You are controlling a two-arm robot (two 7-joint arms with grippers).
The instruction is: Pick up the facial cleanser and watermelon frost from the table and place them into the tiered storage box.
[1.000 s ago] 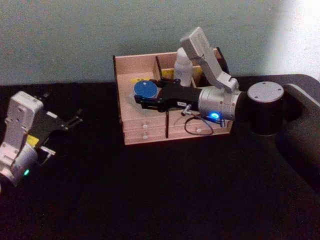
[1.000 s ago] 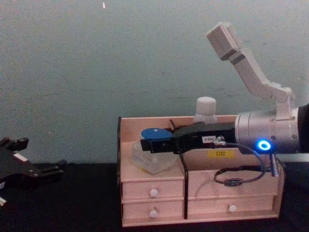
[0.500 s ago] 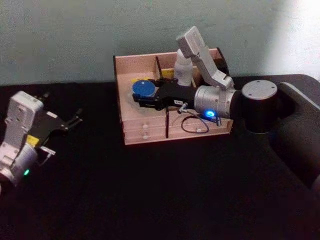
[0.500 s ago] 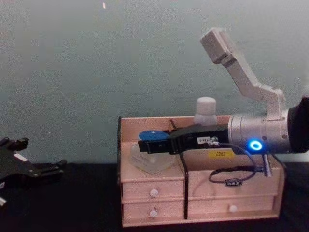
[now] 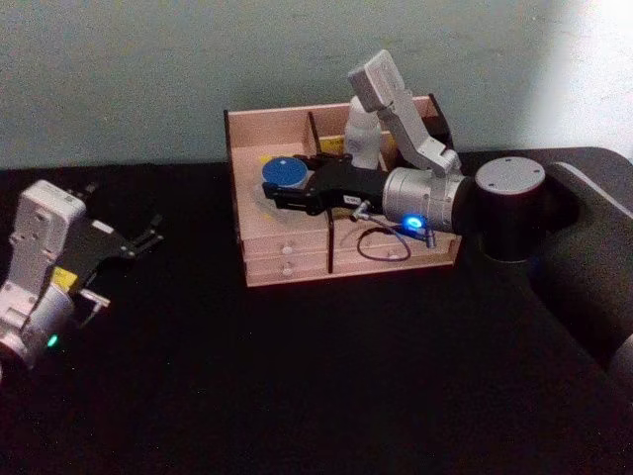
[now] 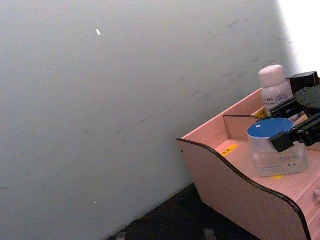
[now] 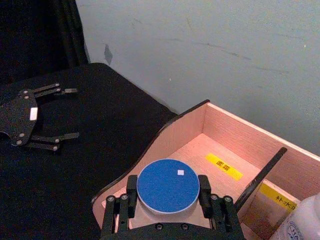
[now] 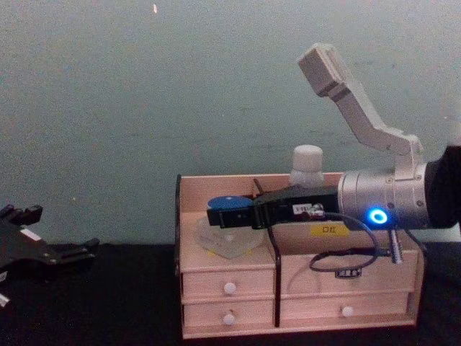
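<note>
A clear jar with a blue lid [image 7: 168,186] stands in the left front compartment of the tiered storage box [image 5: 237,203]. My right gripper [image 7: 168,193] is shut on it, one finger on each side of the lid. From the side, the jar [image 8: 227,241] rests at the compartment floor under the right gripper [image 8: 229,218]. A white capped bottle [image 5: 362,139] stands upright in the back middle compartment. I cannot read which one is the facial cleanser and which the watermelon frost. My left gripper [image 5: 138,240] hovers open over the table, far left of the box.
The box [image 8: 310,277] sits against the pale wall at the back of the black table [image 5: 297,376]. A dark divider [image 7: 260,185] separates its compartments, and small white-knobbed drawers [image 8: 229,287] face me. A cable loop [image 8: 346,268] hangs from my right wrist in front of the box.
My right arm has pushed slightly farther toward the back of the box, still holding the blue-lidded jar. The left arm has not moved.
</note>
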